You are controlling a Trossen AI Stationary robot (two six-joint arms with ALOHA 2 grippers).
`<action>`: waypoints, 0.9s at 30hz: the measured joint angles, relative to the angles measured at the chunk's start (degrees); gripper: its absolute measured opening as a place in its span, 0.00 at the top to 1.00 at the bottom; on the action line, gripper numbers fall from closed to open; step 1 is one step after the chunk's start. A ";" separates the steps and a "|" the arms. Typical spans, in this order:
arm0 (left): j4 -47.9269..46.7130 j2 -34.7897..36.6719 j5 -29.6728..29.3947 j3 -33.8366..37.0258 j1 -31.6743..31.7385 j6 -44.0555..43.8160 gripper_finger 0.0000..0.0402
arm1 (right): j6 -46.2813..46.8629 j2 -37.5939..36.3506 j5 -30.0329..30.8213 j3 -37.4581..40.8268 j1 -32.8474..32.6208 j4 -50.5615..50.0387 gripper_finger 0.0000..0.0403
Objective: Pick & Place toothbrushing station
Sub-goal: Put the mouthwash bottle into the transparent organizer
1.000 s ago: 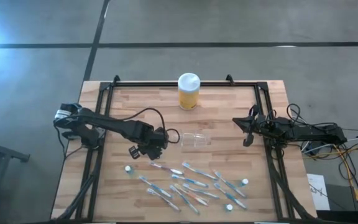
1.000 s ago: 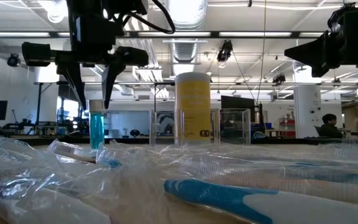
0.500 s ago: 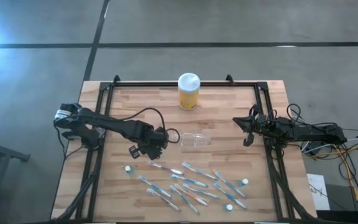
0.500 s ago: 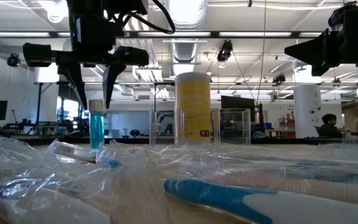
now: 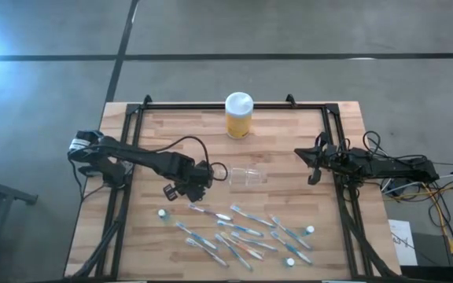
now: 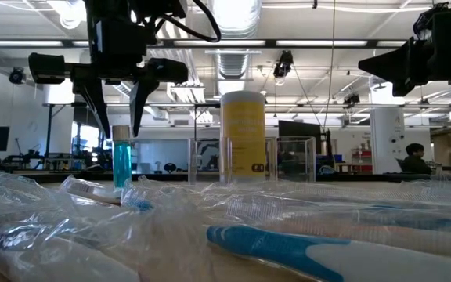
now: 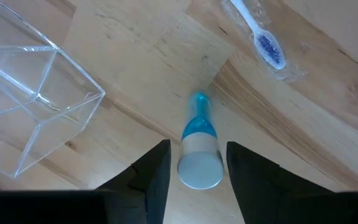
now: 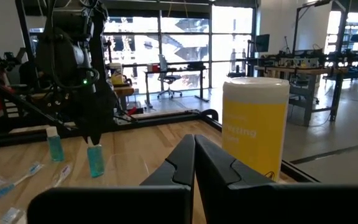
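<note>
The see-through holder [image 5: 248, 176] rests on the wooden table near its middle and also shows in the left wrist view [image 7: 33, 102]. My left gripper [image 5: 189, 189] is open and points down just left of the holder. Its fingers stand on either side of a small blue tube with a white cap [image 7: 199, 163] without touching it. The tube stands upright on the table [image 6: 121, 157]. Several toothbrushes [image 5: 238, 232] and more white-capped tubes [image 5: 162, 213] lie toward the near edge. My right gripper [image 5: 313, 171] is shut and empty, raised at the table's right side.
A tall yellow jar with a white lid [image 5: 238, 115] stands at the far middle of the table. A black frame [image 5: 132, 118] runs around the table's edges. Clear plastic wrappers [image 6: 69, 211] lie among the toothbrushes at the near edge. A person [image 6: 413, 157] sits far off in the room.
</note>
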State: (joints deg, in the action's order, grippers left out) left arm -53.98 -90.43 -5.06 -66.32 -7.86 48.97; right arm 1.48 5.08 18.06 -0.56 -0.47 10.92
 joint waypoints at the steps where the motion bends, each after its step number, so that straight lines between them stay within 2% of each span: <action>1: 0.00 0.00 0.01 0.00 0.02 0.00 0.60 | 0.00 0.00 0.01 0.00 0.01 0.00 0.98; 6: 0.02 0.00 0.06 0.00 0.11 0.02 0.62 | -0.11 0.00 0.00 0.00 0.02 0.02 0.98; 15: 0.28 0.00 0.57 0.02 0.50 0.33 0.74 | -0.11 0.00 0.00 0.00 0.00 -0.01 0.98; 27: 0.43 0.02 1.53 0.02 0.68 -0.17 0.74 | -0.13 0.00 0.00 0.00 0.00 0.01 0.98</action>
State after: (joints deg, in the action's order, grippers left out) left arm -53.55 -90.41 -3.53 -66.30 -7.18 48.80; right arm 1.34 5.08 18.06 -0.56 -0.47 10.94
